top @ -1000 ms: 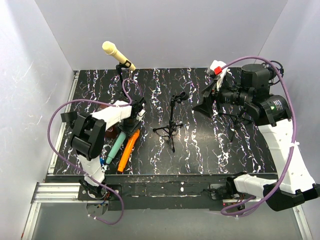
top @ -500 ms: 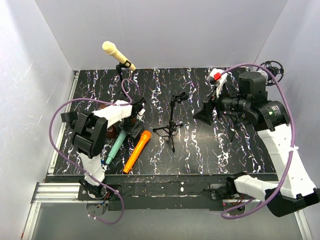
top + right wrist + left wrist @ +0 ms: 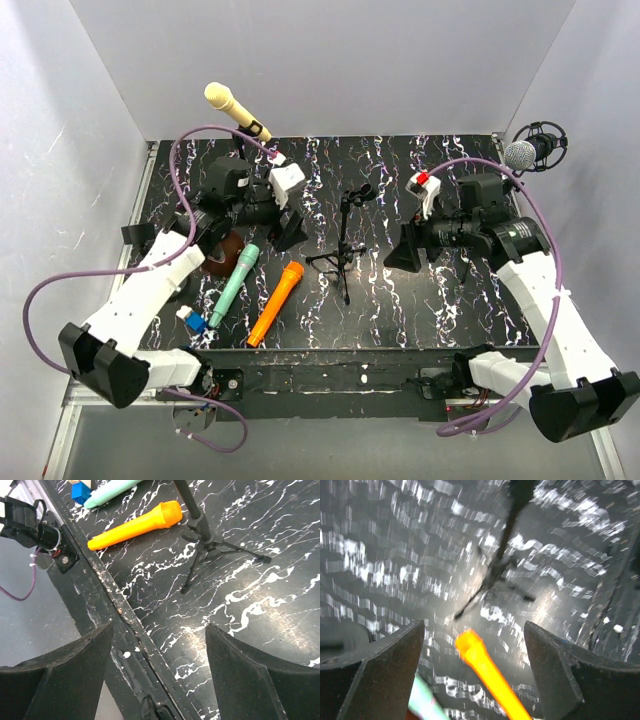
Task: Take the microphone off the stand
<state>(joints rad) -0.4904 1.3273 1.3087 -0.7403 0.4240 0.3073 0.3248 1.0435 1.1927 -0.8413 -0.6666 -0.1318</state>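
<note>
An orange microphone [image 3: 275, 303] lies on the black marbled table, also in the left wrist view [image 3: 490, 675] and the right wrist view [image 3: 135, 525]. A small black tripod stand [image 3: 345, 245] stands empty at the middle; it shows blurred in the left wrist view [image 3: 505, 555] and sharp in the right wrist view [image 3: 200, 527]. A yellow microphone [image 3: 235, 110] sits in a stand at the back left. My left gripper [image 3: 292, 232] is open and empty, raised above the table [image 3: 475, 670]. My right gripper [image 3: 405, 250] is open and empty, right of the tripod [image 3: 160, 675].
A teal microphone [image 3: 235, 285] lies left of the orange one, with a blue block [image 3: 195, 322] at its near end and a brown object [image 3: 220, 255] beside it. A silver microphone in a shock mount [image 3: 525, 152] stands at the back right. The table's front rail [image 3: 125, 625] shows in the right wrist view.
My left arm has lifted away from the orange and teal microphones and swung up and back. The orange microphone lies free, angled on the table. My right gripper has lowered.
</note>
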